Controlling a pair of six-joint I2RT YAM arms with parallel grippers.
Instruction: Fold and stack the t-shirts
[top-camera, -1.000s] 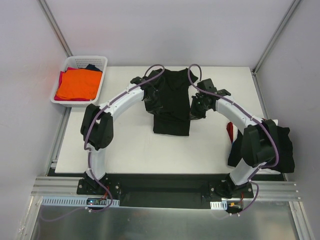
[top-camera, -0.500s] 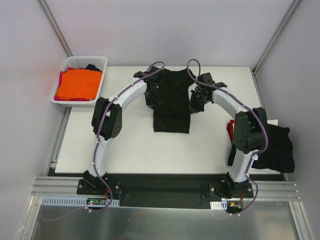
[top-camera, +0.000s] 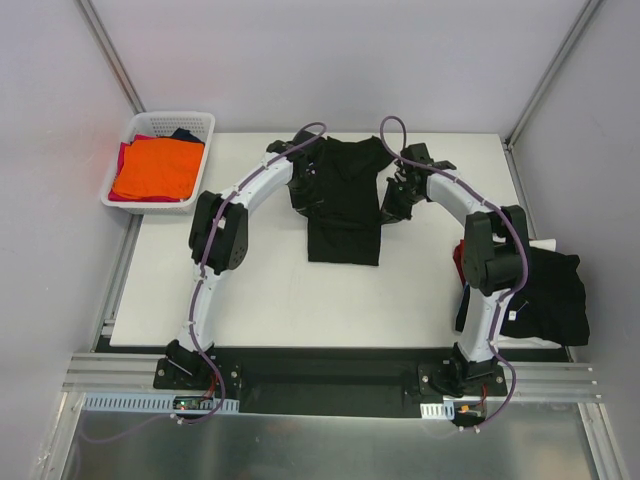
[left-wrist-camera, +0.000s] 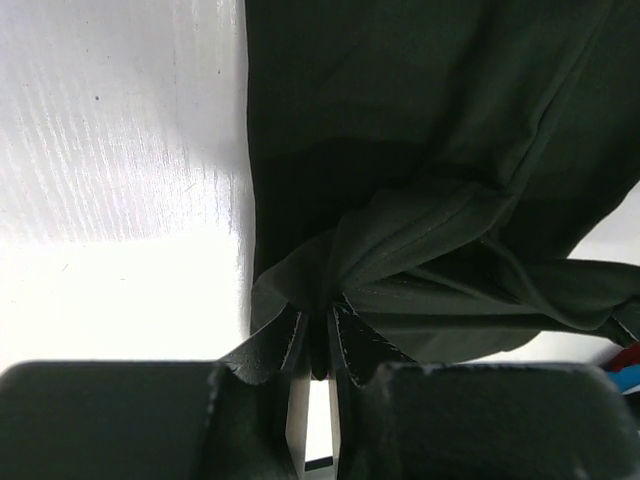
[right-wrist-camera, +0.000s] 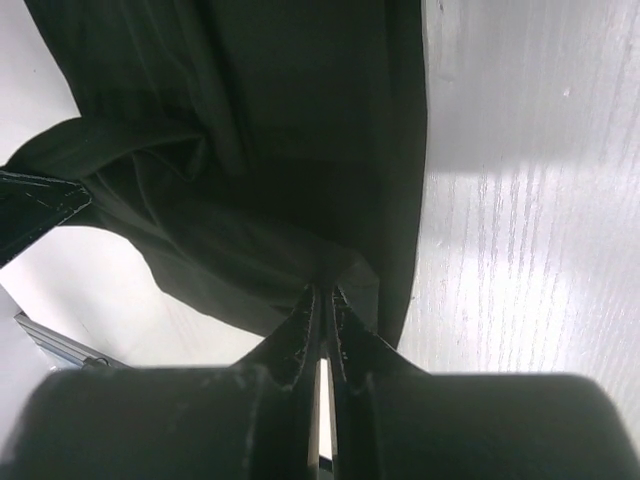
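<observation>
A black t-shirt (top-camera: 345, 205) lies at the back middle of the white table (top-camera: 250, 290), its lower half lying flat. My left gripper (top-camera: 304, 190) is at its left edge, shut on a bunched fold of the black cloth (left-wrist-camera: 400, 240). At the shirt's right edge my right gripper (top-camera: 393, 203) is likewise shut on a pinch of the cloth (right-wrist-camera: 260, 200). In the wrist views, cloth fills the narrow gap of the left gripper (left-wrist-camera: 320, 335) and the right gripper (right-wrist-camera: 325, 305).
A white lattice basket (top-camera: 150, 124) at the far left corner holds an orange shirt (top-camera: 155, 168) over red and dark ones. A heap of black shirts (top-camera: 550, 295) with a red patch (top-camera: 459, 262) sits at the table's right edge by the right arm.
Both arms have stretched farther toward the back of the table, taking the pinched shirt edges along. The grips on the cloth have held.
</observation>
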